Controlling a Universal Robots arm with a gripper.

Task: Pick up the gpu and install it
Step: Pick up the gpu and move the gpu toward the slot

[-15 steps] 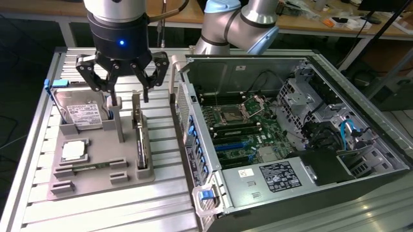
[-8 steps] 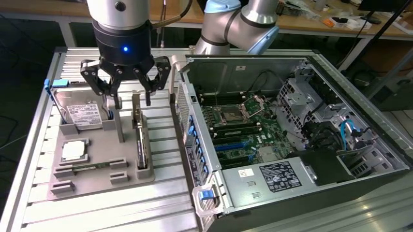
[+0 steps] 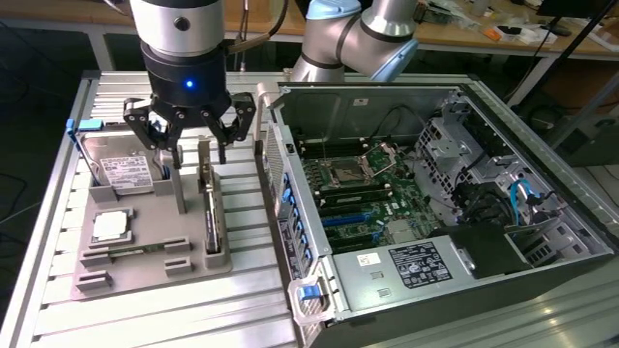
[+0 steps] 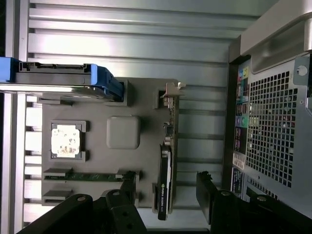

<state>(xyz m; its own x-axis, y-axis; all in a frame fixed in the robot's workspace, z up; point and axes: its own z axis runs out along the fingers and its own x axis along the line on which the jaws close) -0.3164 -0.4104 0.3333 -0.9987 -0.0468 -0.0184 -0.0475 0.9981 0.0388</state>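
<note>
Gripper (image 3: 193, 156) spread wide, holding nothing, hangs above the gpu (image 3: 210, 210). The gpu stands on edge in the grey holder (image 3: 145, 274), its long axis running 12-to-6 in the exterior view, bracket toward 12.

gpu (image 3: 210, 217) dark, silvery bracket — tray (image 3: 145, 272) grey — hard drive (image 3: 126, 172) frame blue

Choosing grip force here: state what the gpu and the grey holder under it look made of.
The gpu: dark circuit board, probably fibreglass laminate, with a silvery bracket that glints like bare metal. The grey holder: matte, even grey with blocky moulded slots, likely plastic, though unsure.
</note>
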